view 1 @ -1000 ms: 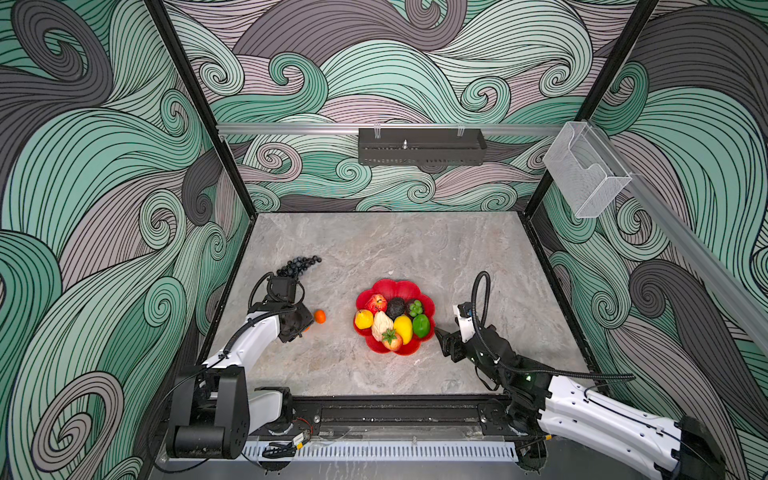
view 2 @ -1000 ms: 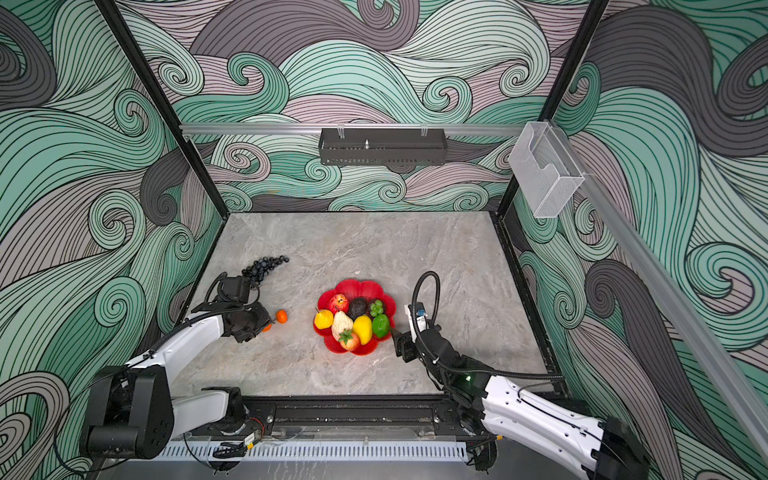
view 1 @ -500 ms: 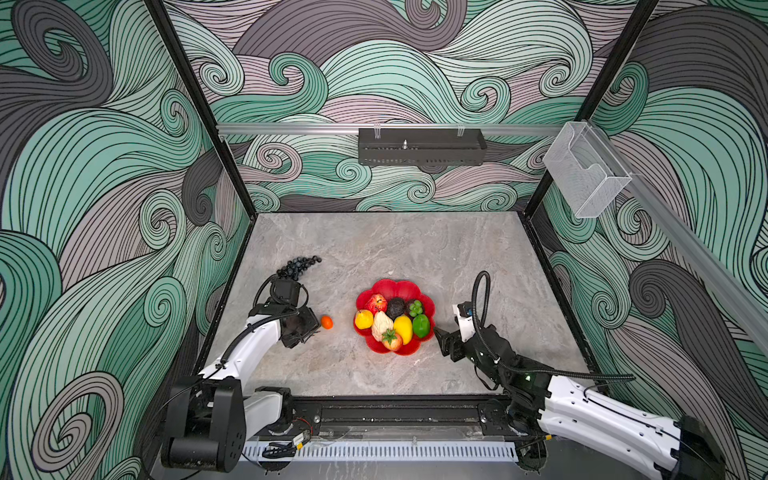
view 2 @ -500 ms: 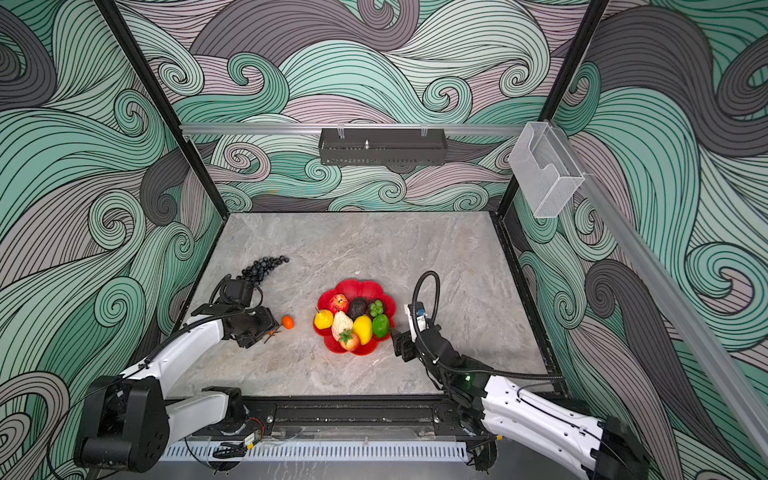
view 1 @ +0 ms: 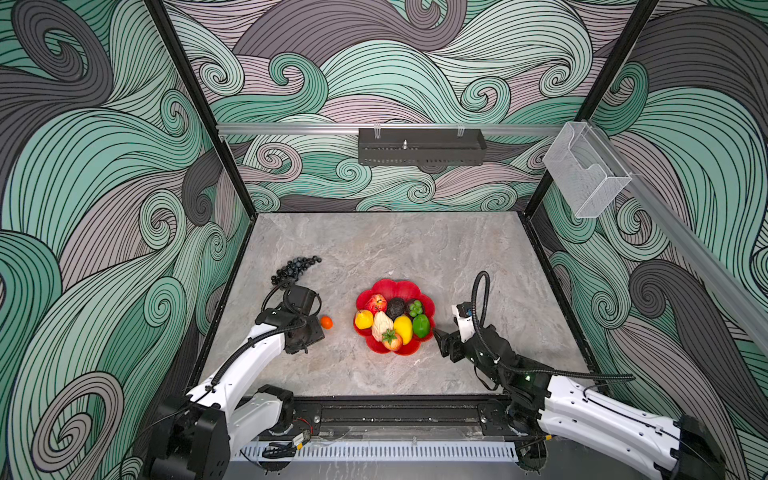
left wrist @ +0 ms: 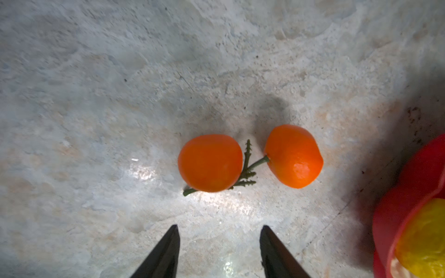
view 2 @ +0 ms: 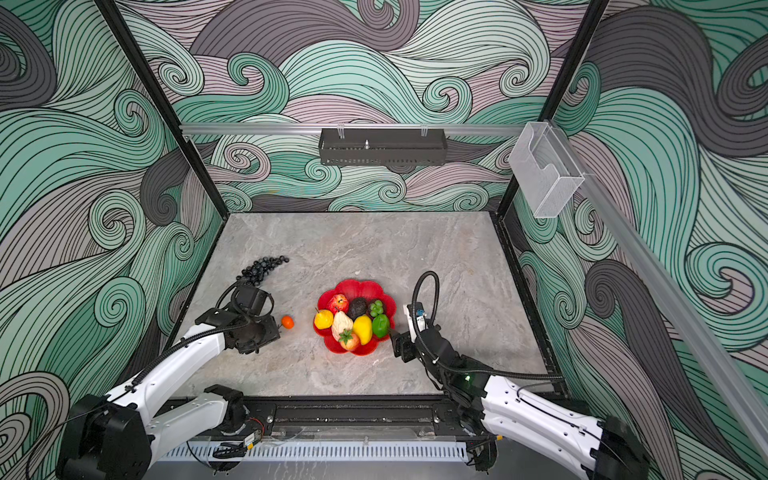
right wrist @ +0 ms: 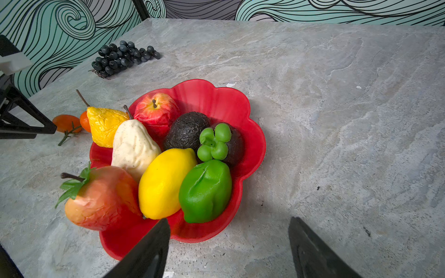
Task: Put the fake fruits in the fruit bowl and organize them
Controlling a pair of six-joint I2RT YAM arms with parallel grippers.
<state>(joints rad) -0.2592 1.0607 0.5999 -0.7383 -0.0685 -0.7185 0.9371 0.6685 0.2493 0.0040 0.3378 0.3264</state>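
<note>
The red scalloped fruit bowl [view 1: 390, 285] [view 2: 353, 285] [right wrist: 216, 96] sits mid-table, holding an apple [view 1: 376, 303], avocado [view 1: 395, 307], pear [view 1: 381, 325], lemon [view 1: 403, 328], lime [view 1: 421, 325] and other fruits. Two stemmed oranges [left wrist: 210, 163] [view 1: 326, 322] [right wrist: 66, 122] lie on the table left of the bowl. My left gripper [left wrist: 220, 227] [view 1: 314, 329] is open just short of them, with nothing between its fingers. The dark grape bunch [view 1: 296, 266] [view 2: 262, 266] [right wrist: 122, 56] lies farther back by the left wall. My right gripper [right wrist: 229, 219] [view 1: 438, 336] is open and empty at the bowl's near right rim.
A black tray [view 1: 422, 146] hangs on the back wall rail. A white wire-mesh basket [view 1: 582, 174] is fixed to the right wall. Patterned walls close the table on three sides, and a black rail [view 1: 395, 415] runs along the front edge.
The left gripper has shifted slightly toward the front. The oranges now lie a little closer to the bowl. The right arm has not moved.
</note>
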